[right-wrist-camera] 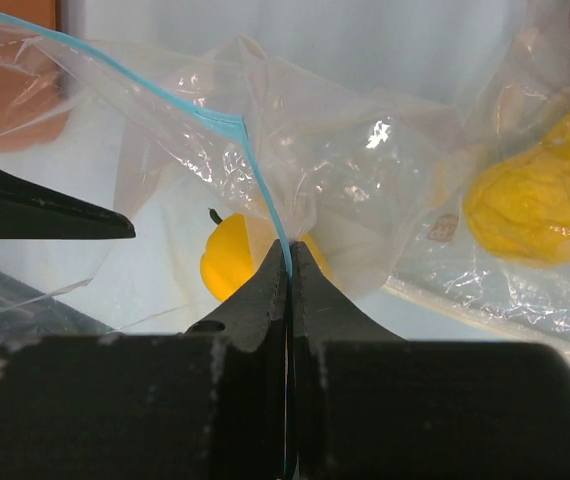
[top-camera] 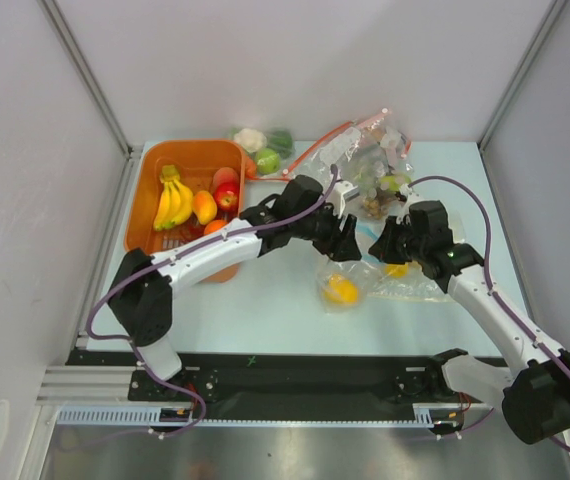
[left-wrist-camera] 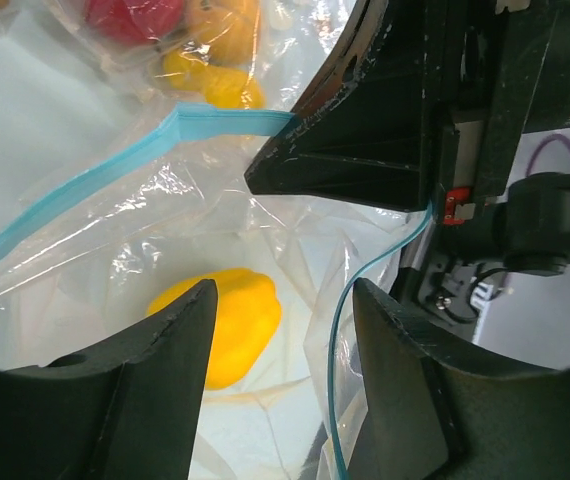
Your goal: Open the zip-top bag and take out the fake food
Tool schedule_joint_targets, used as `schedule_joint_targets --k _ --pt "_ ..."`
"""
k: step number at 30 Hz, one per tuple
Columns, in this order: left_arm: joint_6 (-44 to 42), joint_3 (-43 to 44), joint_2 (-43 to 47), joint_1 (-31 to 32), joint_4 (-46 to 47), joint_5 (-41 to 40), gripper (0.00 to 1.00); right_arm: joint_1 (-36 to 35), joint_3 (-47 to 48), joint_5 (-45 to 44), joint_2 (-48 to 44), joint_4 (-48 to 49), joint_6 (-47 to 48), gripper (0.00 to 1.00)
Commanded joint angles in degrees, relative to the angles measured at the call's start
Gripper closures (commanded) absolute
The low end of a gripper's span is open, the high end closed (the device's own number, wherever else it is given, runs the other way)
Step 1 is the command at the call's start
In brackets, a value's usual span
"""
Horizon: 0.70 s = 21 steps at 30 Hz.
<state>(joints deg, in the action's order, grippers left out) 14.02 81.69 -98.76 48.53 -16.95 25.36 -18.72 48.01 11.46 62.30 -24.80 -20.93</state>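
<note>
The zip-top bag (top-camera: 370, 278) lies crinkled mid-table with its teal strip (left-wrist-camera: 115, 170) pulled apart, so the mouth gapes. A yellow fake fruit (left-wrist-camera: 227, 322) sits inside it and also shows in the top view (top-camera: 342, 290). A second yellow piece (top-camera: 397, 268) lies by the right gripper. My right gripper (right-wrist-camera: 288, 250) is shut on one lip of the teal strip and holds it up. My left gripper (left-wrist-camera: 283, 295) is open at the bag's mouth. The other teal lip (left-wrist-camera: 337, 340) runs between its jaws, untouched.
An orange basket (top-camera: 150, 165) at the back left holds a banana bunch (top-camera: 170, 200), a mango-like piece, an orange and a red apple. Other clear bags (top-camera: 370, 160) with fruit lie behind the grippers, one with a yellow pear (right-wrist-camera: 533, 205). Loose vegetables (top-camera: 263, 145) sit at the back.
</note>
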Motion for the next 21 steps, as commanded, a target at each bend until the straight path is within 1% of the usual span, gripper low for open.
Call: schedule_joint_targets --k 1,6,10,13,14,16,17,19,20,21 --pt "6.2 -2.4 4.3 -1.2 9.6 6.6 0.38 0.2 -0.1 0.9 -1.7 0.8 -0.2 1.0" --pt "9.4 -4.1 4.6 -2.3 14.1 9.0 0.37 0.2 -0.4 1.3 -1.7 0.7 -0.3 1.0" --pt "10.5 -2.9 4.6 -2.7 14.6 8.6 0.37 0.2 -0.4 1.4 -1.7 0.7 -0.3 1.0" --pt "8.4 -0.2 3.1 -2.8 10.6 6.0 0.37 0.2 0.0 1.5 -1.3 0.8 -0.2 1.0" --pt "7.6 1.4 2.0 -2.8 9.1 4.0 0.37 0.2 0.1 1.5 -1.2 0.9 -0.3 1.0" --pt "3.9 2.8 1.0 -2.5 4.1 2.1 0.39 0.2 0.2 1.5 -1.1 0.9 0.1 1.0" --pt "2.6 3.5 0.5 -2.0 0.9 -0.7 0.39 0.1 0.3 1.5 -1.1 0.8 0.1 1.0" --pt "-2.2 4.0 0.1 -1.1 -2.4 -4.0 0.39 0.2 0.3 1.5 -1.1 0.7 0.1 1.0" --pt "-3.9 4.8 -0.2 0.1 -5.7 -5.4 0.39 0.2 0.2 1.5 -1.1 0.7 0.2 1.0" --pt "-6.9 5.1 -0.7 0.8 -7.1 -8.4 0.4 0.2 0.1 1.5 -1.0 0.9 0.2 1.0"
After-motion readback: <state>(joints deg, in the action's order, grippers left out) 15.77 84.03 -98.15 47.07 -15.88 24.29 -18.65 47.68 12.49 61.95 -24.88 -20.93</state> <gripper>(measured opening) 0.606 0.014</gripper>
